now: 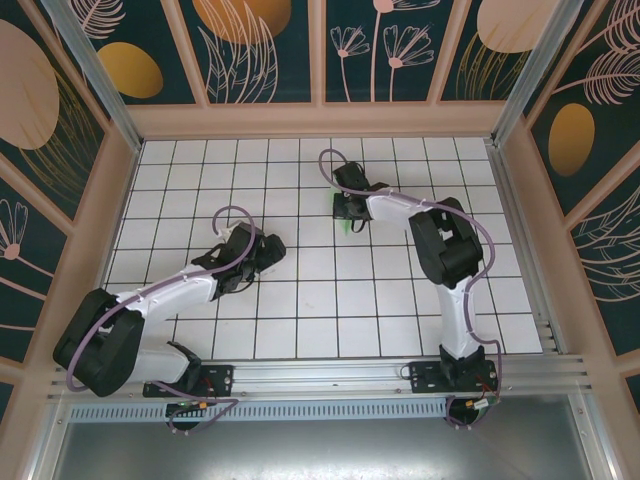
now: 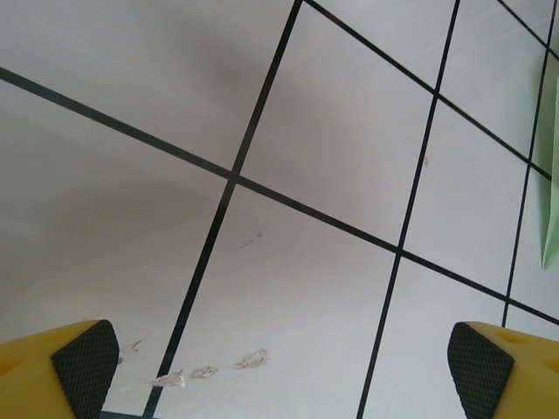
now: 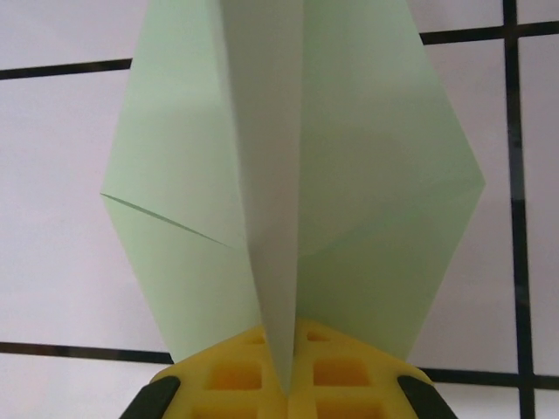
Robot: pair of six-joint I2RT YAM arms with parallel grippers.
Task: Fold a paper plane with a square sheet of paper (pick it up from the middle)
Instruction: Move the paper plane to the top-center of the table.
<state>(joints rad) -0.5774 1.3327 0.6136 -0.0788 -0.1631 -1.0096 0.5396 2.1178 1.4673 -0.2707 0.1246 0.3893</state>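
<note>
We judge the paper plane (image 3: pixel 367 175) light, flimsy and easily crushed. Our right pincer (image 3: pixel 284 384) pinches its centre fold, and the left pincer (image 2: pixel 279 358) gapes wide.

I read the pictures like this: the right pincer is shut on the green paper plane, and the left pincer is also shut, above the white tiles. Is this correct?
Not fully. The left pincer is open, not shut: the left wrist view shows its pads wide apart above the white tiles. The right pincer is shut on the paper plane.
</note>
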